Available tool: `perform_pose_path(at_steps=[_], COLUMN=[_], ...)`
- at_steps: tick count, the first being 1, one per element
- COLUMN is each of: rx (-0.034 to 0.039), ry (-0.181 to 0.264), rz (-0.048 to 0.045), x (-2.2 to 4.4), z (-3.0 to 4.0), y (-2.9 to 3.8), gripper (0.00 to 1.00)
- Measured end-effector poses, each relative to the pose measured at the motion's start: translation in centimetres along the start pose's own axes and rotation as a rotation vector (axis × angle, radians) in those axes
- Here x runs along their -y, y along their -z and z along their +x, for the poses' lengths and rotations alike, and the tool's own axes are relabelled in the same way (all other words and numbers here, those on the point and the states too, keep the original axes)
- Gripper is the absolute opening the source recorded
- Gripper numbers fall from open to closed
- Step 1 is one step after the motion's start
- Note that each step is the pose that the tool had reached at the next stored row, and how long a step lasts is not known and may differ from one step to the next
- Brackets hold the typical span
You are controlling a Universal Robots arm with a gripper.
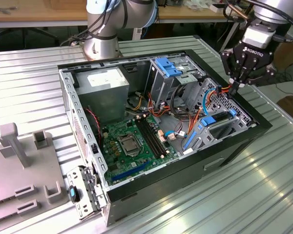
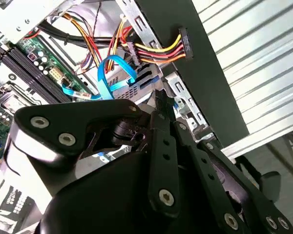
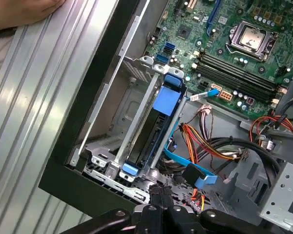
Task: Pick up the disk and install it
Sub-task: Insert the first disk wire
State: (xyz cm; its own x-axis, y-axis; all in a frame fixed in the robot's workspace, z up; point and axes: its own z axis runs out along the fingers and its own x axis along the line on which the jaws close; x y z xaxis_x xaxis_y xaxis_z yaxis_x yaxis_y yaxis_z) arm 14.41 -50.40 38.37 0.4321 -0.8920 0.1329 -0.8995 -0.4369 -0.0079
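**While the jaws hang shut and empty, the disk sits in its bay**

Although the task begins with a pick-up, the pictures suggest that part is done. The disk (image 3: 151, 136) stands on edge inside the drive cage (image 3: 132, 112) at the corner of the open computer case (image 1: 185, 170), and nothing is carrying it. In the first wrist view its dark body lies between the cage's metal rails. The blue plastic frame shows at both ends, one broad tab towards the motherboard (image 3: 234, 44) and a smaller one near the case wall.

The gripper (image 1: 233, 84) hovers just above that corner of the case, at the exterior view's right. Its jaws are clenched together and nothing shows between them; both wrist views show the tips meeting. They are apart from the disk, close to the bundle of red, yellow and orange power wires (image 2: 156, 48).

As a judgement, the install is far along: the drive is in its slot and the jaws are free of it. I cannot tell whether it is pushed fully home or latched. The black connector (image 2: 183, 41) at the end of the power wires hangs free by the case edge, and the blue data cable (image 2: 115, 68) loops loose nearby, so any cabling looks undone.

A person's hand (image 3: 19, 9) rests on the ribbed metal tabletop (image 1: 34, 73) beside the case.
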Motion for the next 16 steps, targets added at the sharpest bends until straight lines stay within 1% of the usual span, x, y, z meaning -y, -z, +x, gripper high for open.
perform_pose_path(at_steps=[1,2,3,4,6,7,9,10,16], rx=[-0.0007,-0.0006,-0.0007,-0.0007,-0.0005,-0.0003,0.0004,0.0005,0.0012], ry=[0.043,0.076,0.117,0.137,0.16,0.183,0.262,0.291,0.386], rz=[0.0051,0.009,0.0142,0.0169,0.0199,0.0232,0.0339,0.0377,0.0505], x=[0.25,0.68,0.94,0.98,1.04,1.08,1.18,1.22,1.37], z=[-0.38,-0.33,-0.39,-0.38,-0.35,-0.33,-0.28,-0.26,-0.19], y=[0.05,0.03,0.04,0.04,0.04,0.04,0.02,0.03,0.01], gripper=[0.11,0.11,0.11,0.11,0.11,0.11,0.11,0.11,0.11])
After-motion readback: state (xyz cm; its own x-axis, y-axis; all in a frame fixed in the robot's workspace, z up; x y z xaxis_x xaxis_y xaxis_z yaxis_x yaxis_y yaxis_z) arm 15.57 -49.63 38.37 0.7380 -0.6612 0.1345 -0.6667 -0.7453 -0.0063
